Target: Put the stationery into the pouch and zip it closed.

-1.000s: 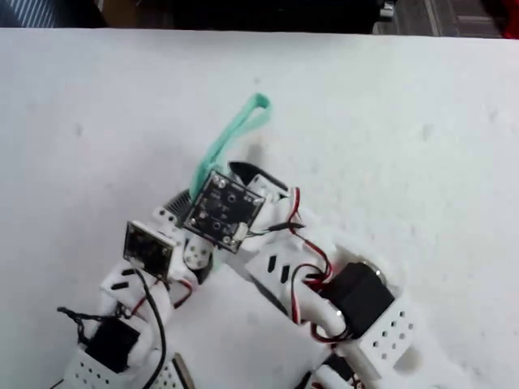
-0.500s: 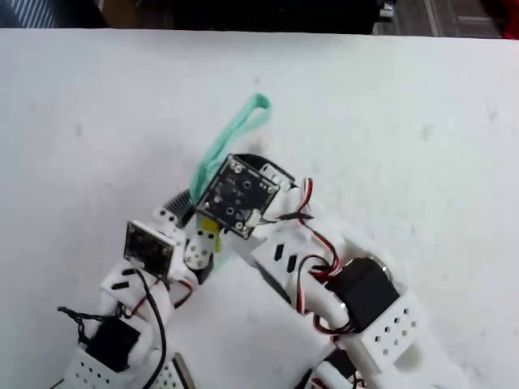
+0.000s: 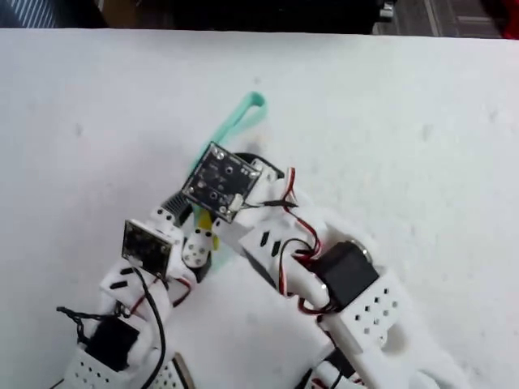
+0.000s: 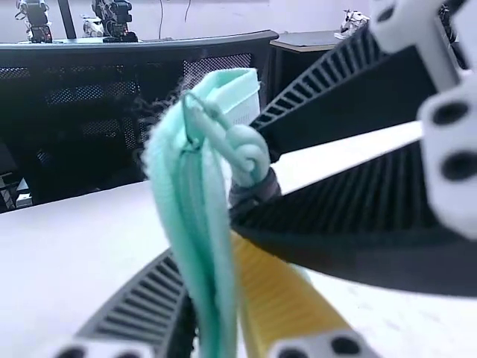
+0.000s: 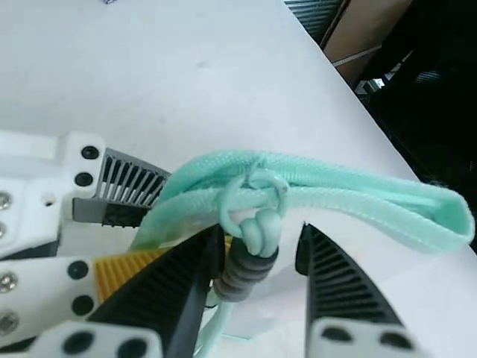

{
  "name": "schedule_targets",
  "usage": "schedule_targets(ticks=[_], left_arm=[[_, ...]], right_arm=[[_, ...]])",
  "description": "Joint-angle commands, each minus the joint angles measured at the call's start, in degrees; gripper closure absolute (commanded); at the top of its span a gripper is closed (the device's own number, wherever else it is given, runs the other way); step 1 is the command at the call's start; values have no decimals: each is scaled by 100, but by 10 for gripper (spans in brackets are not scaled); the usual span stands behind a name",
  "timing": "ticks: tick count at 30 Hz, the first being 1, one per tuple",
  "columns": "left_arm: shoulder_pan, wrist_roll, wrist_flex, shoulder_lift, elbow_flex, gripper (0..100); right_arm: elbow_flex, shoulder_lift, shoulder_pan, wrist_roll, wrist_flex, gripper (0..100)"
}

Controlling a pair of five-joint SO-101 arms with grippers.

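Pouch is sitting on its edge mid-table, far end pointing to 1 o'clock. I am clamping its near end in my left pincer. My right pincer is parted narrow, straddling the zipper pull, not pinching yet. Judging fabric light, soft, floppy; pull small, slippery, so I'm taking hold at its grey bead.
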State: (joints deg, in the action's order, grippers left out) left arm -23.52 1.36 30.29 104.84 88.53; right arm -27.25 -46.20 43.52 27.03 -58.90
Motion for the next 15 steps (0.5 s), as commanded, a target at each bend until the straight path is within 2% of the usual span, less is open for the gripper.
schedule_targets(ticks=[1,9,13,15], left_arm=[[4,26,-26,-4,-53,977],[4,26,-26,-4,-53,977],[4,26,-26,-4,-53,977],[-4,26,-26,-4,-53,973]], right_arm=[[53,-207,-22,9,198,851],[18,-330,-13,9,163,854],[18,-330,-13,9,189,993],[18,-330,-13,9,189,962]])
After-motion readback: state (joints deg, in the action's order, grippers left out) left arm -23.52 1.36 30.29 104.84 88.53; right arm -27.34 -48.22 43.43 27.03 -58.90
